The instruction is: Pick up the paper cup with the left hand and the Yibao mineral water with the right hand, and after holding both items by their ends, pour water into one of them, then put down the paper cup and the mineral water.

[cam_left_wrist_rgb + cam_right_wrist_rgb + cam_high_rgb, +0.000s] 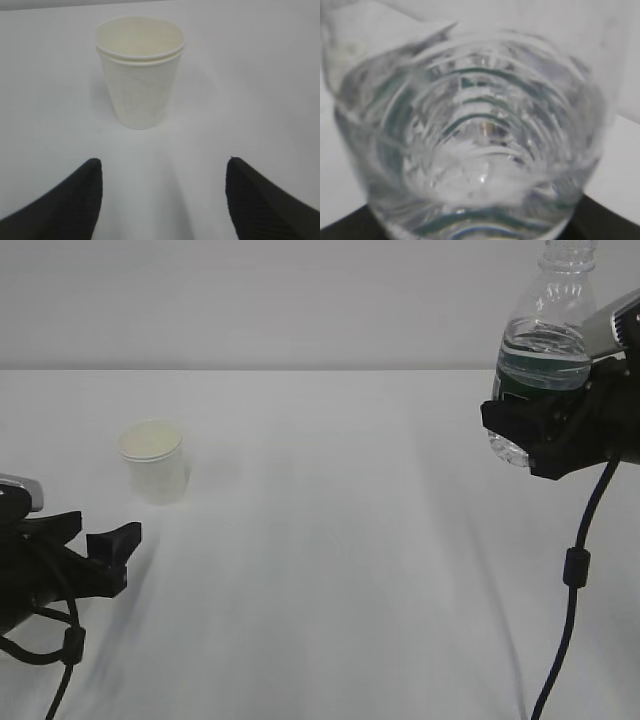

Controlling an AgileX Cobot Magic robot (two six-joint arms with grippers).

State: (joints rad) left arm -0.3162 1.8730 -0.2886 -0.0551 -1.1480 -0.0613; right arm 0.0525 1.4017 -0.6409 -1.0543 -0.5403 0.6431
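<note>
The cup [153, 461] stands upright on the white table [340, 570], and everything else is placed from it. In the exterior view the left hand [105, 552] sits low, just below and a little left of the cup, near it but apart; its jaws spread wide with nothing between them. Far to the cup's right and well above its rim, the right hand [540, 430] holds the bottle [545, 345] clear of the table, clamped around the lower body at and below the green label. The bottle stands nearly upright, neck at the top edge, water level sitting just above the label. A black cable [572, 570] hangs down from that hand.

The left wrist view adds what the exterior cannot: the cup [140, 72] seen close, with a doubled rolled rim, a pale cream inside, and a faint ribbed texture on its wall. It stands centred ahead of the two dark fingertips [70, 200], which lie short of it on either side, touching nothing.

The right wrist view shows only the bottle [470, 145] from its side, filling the frame: blurred concentric ribs, green tints, and dark jaw edges at the bottom corners. The cup does not appear there.
</note>
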